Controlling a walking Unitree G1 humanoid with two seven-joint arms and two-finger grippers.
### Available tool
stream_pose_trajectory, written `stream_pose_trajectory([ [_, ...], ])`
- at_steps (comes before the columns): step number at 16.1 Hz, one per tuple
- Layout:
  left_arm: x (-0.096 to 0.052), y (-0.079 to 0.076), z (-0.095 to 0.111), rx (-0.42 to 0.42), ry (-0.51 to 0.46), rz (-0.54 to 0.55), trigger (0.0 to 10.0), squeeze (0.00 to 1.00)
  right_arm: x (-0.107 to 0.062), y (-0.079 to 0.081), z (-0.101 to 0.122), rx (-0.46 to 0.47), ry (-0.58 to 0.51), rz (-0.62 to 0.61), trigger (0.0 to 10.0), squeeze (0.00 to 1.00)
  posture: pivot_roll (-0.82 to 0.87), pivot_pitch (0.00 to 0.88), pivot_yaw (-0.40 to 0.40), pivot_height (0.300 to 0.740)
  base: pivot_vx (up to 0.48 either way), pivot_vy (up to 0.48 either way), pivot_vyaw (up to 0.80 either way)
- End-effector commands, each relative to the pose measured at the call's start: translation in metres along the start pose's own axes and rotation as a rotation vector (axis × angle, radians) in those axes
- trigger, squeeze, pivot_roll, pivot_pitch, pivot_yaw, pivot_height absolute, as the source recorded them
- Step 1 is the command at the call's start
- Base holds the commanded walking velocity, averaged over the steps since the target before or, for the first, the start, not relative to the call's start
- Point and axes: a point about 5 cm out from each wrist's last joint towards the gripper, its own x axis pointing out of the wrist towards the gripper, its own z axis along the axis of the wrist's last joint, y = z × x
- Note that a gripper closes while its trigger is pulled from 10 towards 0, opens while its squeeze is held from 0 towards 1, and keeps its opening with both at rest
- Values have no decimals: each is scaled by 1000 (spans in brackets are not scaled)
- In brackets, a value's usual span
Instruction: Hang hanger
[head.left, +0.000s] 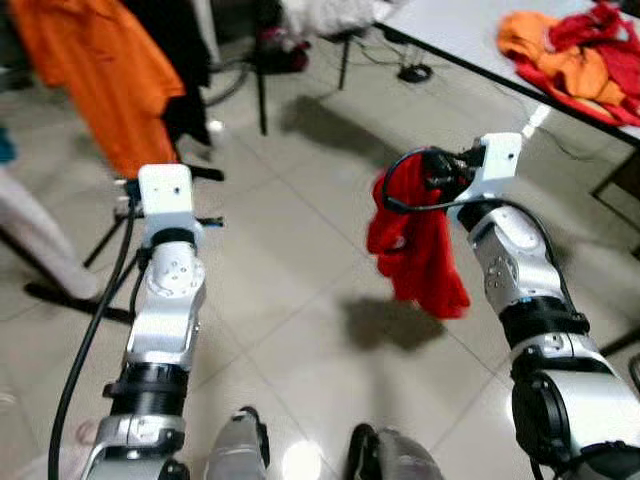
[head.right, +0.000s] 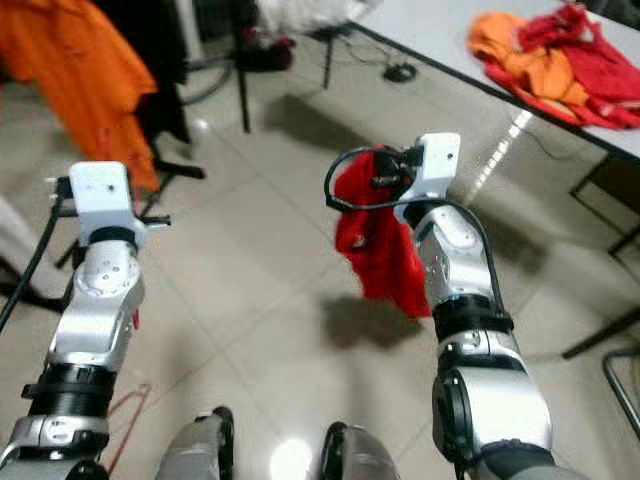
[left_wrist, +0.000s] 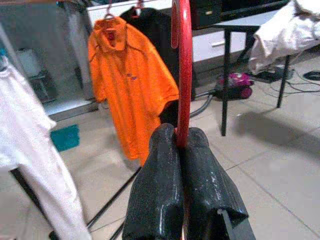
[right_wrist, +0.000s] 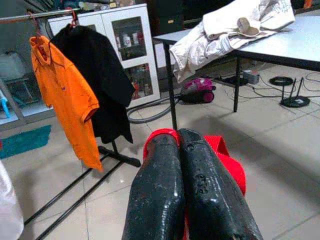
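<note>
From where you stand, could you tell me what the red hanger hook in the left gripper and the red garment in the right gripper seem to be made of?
The red hanger hook looks like smooth, glossy plastic or coated metal: a thin, rigid curve with an even sheen. I cannot tell which. The left gripper is shut on it. The red garment looks like soft matte fabric, hanging limp in folds from the right gripper.

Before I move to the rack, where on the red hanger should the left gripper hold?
Low on the thin stem of the hanger, coming level from behind, as the left gripper pinches it now. It stands upright above the shut fingers, so its upper curve probably stays free to go over the rail.
</note>
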Motion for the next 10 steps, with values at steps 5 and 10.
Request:
stream_pose_trajectory([
  [5, 3, -5, 5, -34, -13, 9, 10000, 0, 0, -7, 9, -51, -22, -23, 0, 0, -94, 139, -70, 740, 0, -288, 375],
  [10, 1, -1, -1, -35, 18, 60, 10000, 0, 4, 2, 6, -44, -20, 19, 0, 0, -68, 141, -73, 740, 0, -440, 600],
])
